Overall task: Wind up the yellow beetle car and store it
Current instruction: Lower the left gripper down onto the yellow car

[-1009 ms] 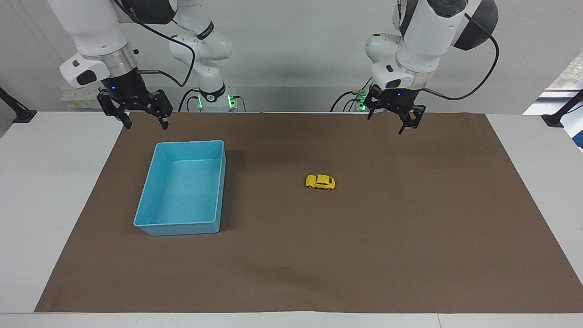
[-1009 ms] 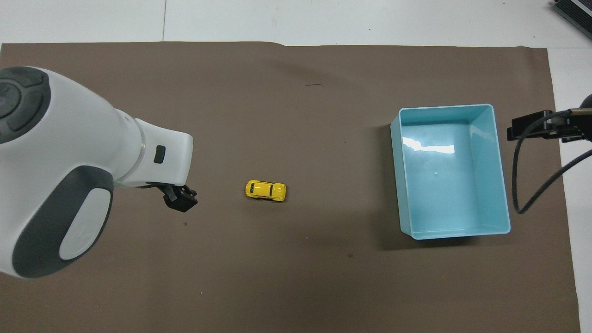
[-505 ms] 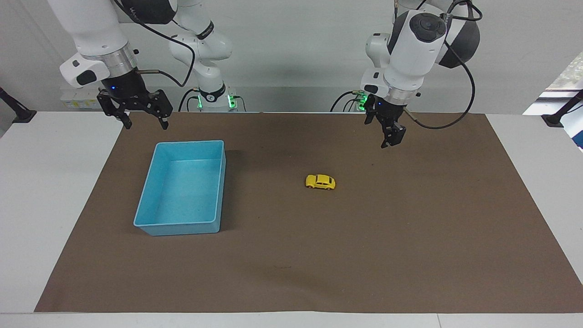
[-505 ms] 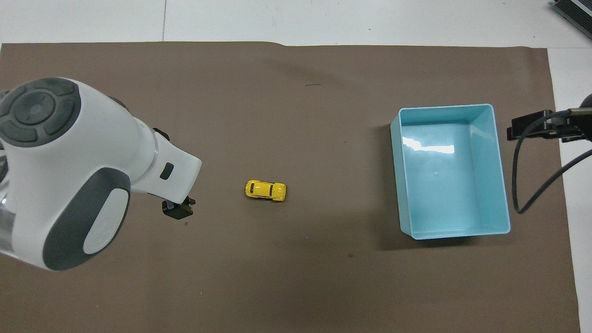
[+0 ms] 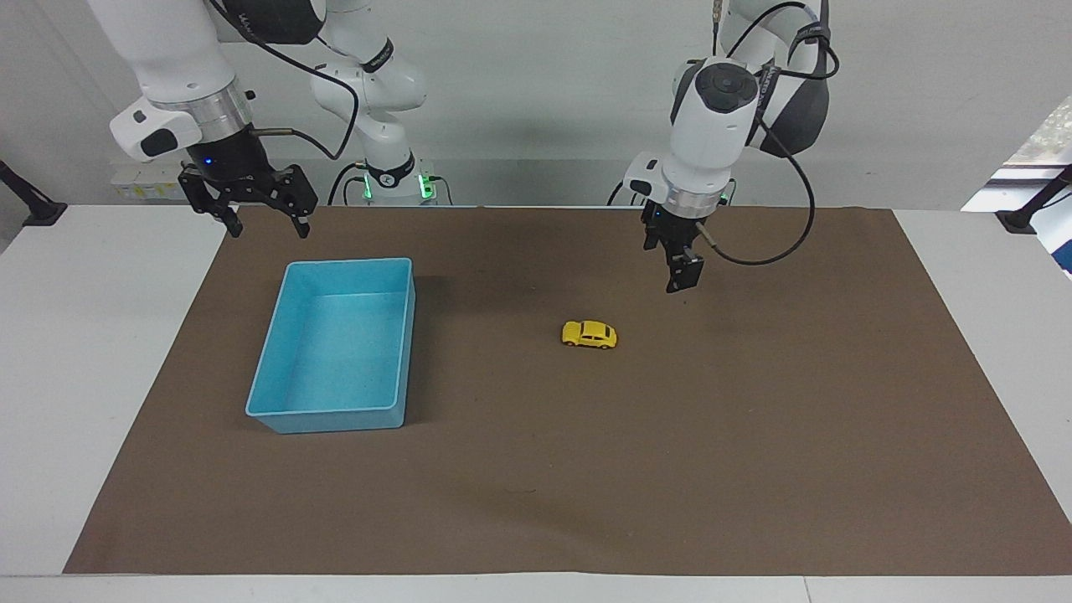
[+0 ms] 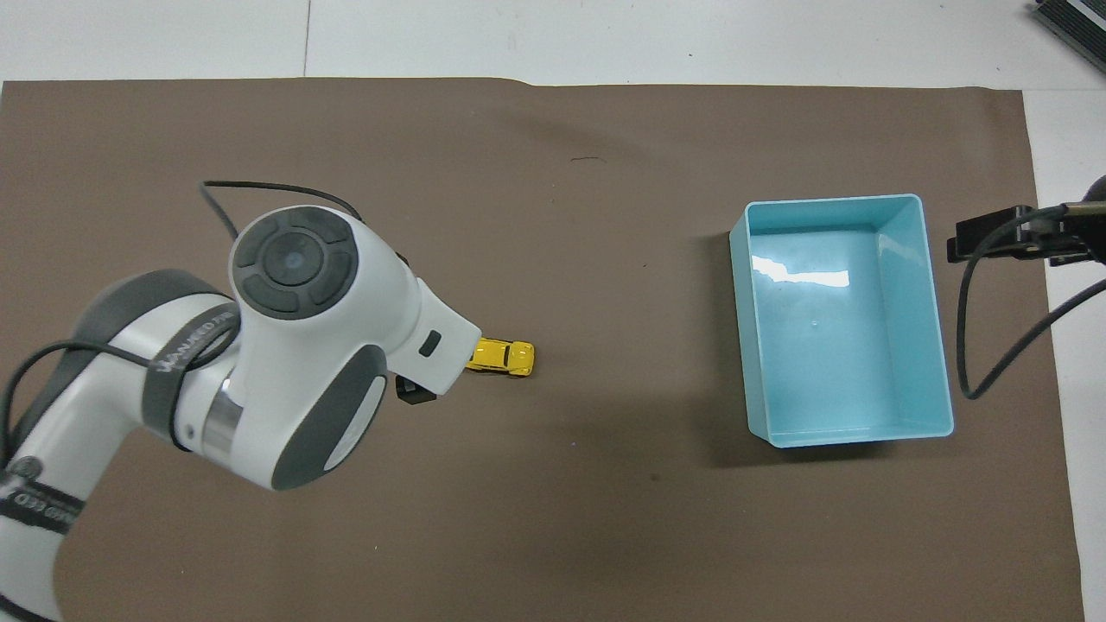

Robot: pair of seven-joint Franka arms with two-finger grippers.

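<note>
From the facing view I see the yellow beetle car [image 5: 589,335] sitting on its wheels on the brown mat [image 5: 754,435], about mid-table, exactly where it was a second ago. The blue bin [image 5: 276,410] lies toward the right arm's end, well apart from the car, and has not shifted either. What has changed is the left gripper [image 5: 680,285]: a second ago it hung near the robots' edge of the mat, and since then it has swung in and dropped lower, so it now hangs above the mat just beside the car, on the side nearer the robots and the left arm's end. It is clear of the car, not touching. I see it edge-on, but its jaws stand apart and empty. The right gripper [image 5: 266,224] waits over the mat's edge, near the bin's corner closest to the robots, fingers spread wide and holding nothing, unmoved.

From the overhead view the left arm's white wrist now covers one end of the car [image 6: 505,356], where earlier the whole car showed; only a dark tip of the left gripper [image 6: 415,393] peeks out beneath it. The bin [image 6: 942,345] is unchanged, and the right gripper's tip [image 6: 994,235] shows beside it.
</note>
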